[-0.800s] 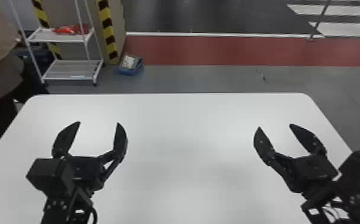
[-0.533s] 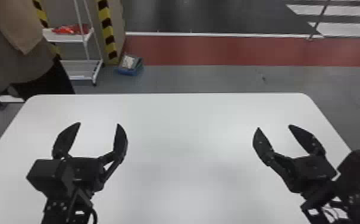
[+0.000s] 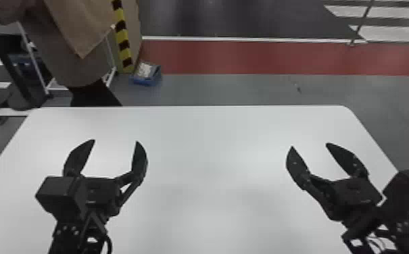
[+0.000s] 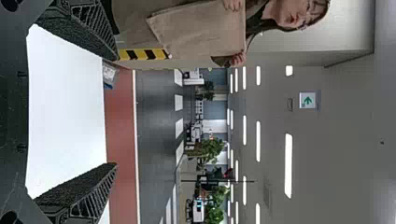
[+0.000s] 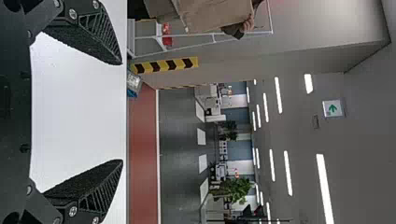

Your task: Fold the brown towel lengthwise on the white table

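White counter (image 3: 213, 175) under left pincer (image 3: 115, 141) and right pincer (image 3: 310, 145), both wide, likely leaving laying room; brown towel (image 4: 201, 30) beyond them in person's hands (image 4: 237, 59), presumably for placing

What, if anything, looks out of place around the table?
The brown towel: it hangs from a person's hands beyond the white table, instead of lying on it for folding. I see nothing spilled or damaged.

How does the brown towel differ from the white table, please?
The towel is brown cloth; the table is white. The towel hangs from a person's hands, while the table's top is level. The towel's lower corner is pointed; the table's far corners are rounded. Both look plain.
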You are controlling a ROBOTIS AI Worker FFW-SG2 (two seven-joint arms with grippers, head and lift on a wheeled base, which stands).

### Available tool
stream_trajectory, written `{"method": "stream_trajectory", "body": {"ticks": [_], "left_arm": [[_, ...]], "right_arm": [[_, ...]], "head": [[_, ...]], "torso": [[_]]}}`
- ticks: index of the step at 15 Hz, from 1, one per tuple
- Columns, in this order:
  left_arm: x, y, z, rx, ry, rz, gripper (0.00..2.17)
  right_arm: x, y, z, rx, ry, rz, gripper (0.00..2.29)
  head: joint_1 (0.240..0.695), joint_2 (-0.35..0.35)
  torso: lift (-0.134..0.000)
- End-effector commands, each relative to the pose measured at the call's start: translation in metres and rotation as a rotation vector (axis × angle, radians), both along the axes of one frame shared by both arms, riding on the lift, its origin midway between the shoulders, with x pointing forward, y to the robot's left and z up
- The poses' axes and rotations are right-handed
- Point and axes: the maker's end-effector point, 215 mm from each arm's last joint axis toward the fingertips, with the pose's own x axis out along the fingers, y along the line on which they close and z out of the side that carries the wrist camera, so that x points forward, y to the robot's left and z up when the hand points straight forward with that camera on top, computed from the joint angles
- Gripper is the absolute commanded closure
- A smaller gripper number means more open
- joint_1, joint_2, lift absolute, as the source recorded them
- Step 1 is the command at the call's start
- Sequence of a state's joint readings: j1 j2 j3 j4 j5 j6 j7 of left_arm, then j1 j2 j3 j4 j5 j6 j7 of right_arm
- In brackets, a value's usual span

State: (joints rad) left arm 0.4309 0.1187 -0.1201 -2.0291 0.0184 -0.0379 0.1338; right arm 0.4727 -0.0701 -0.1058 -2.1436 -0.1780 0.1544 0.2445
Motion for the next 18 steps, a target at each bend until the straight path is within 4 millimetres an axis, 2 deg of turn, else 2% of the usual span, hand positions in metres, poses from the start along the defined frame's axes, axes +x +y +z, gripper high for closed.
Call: {"method": "stream_trajectory", "body": {"ticks": [1, 18], "left_arm": [[0.0008, -0.0001, -0.0002, -0.002, 0.000, 0.003, 0.08], [0.0005, 0.0024, -0.0033, 0.000, 0.006, 0.009, 0.08]], "right_arm": [[-0.0012, -0.0029, -0.0062, -0.015, 0.030, -0.017, 0.11], [0.0008, 0.0068, -0.0015, -0.007, 0.017, 0.000, 0.13]], "head": [[0.695, -0.036], [0.695, -0.028]], "torso": [[-0.113], [-0.113]]}}
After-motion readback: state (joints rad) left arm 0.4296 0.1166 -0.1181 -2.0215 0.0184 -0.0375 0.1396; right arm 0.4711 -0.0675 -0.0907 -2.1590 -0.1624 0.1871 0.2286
